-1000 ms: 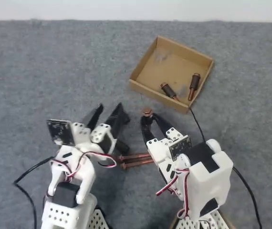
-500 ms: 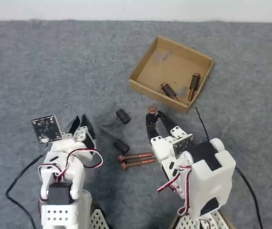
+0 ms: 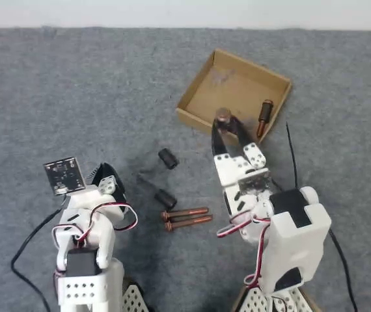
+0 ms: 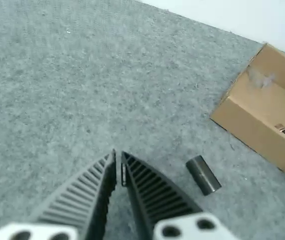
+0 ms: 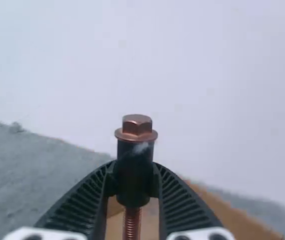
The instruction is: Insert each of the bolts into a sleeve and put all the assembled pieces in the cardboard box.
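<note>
Since a second ago the right arm has swung forward from short of the cardboard box (image 3: 234,88) to its near wall, while the left arm has pulled back and away from the box, leaving the loose parts uncovered.

The grey carpet (image 3: 75,84) runs under everything, with the box lying open-topped on it. The right gripper (image 3: 223,125) hangs at the box's near wall, its jaws clamped on an assembled piece (image 5: 135,150): a dark sleeve with a copper bolt through it, the hex head upright above the fingertips. The left gripper (image 4: 118,166) sits well back from the box with its jaws pressed together and nothing between them.

A second assembled piece (image 3: 264,117) leans against the box's right-hand wall, inside. Two bare bolts (image 3: 185,218) lie side by side on the carpet, well in front of the box. One loose sleeve (image 3: 167,158) lies near the box's near-left corner, and another sleeve (image 3: 165,195) lies farther out, just beside the bolts.
</note>
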